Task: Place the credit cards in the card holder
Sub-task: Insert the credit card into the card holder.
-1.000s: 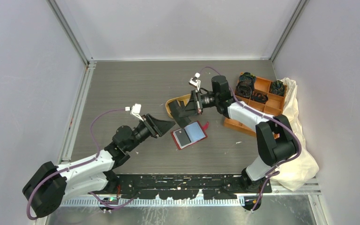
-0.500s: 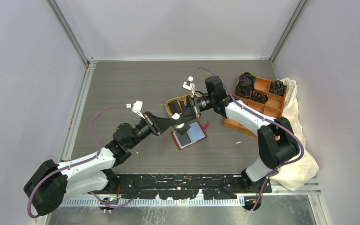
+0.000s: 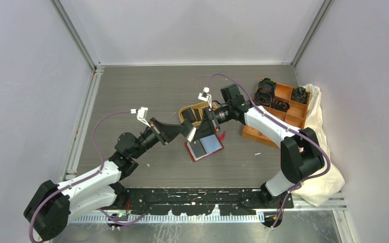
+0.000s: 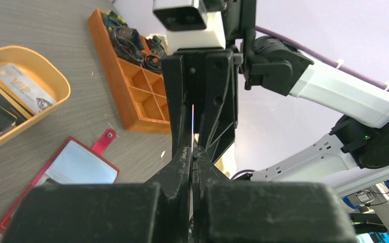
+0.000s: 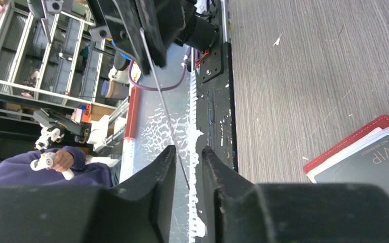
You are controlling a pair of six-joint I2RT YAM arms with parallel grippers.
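1. In the top view, the left hand (image 3: 186, 133) and right hand (image 3: 200, 129) now meet above the table (image 3: 131, 96), where a second ago they were already close together. The right hand has come away from the oval tray (image 3: 186, 112). A black card (image 3: 191, 133) bridges the two hands, just beyond the far-left corner of the open card holder (image 3: 205, 147).
2. In the left wrist view, the left hand is pinched tight on the card, seen edge-on as a thin line. The right hand's fingers stand either side of it with a slim gap. More cards (image 4: 23, 88) lie in the tray, and the card holder lies open on the table below.
3. In the right wrist view, the right hand is slightly parted, and the card passes between its fingers without clear contact. A black card (image 5: 375, 162) already sits in the holder. The handover to the left hand looks nearly done, so the right hand should grip this card again next, as the left hand lets go.
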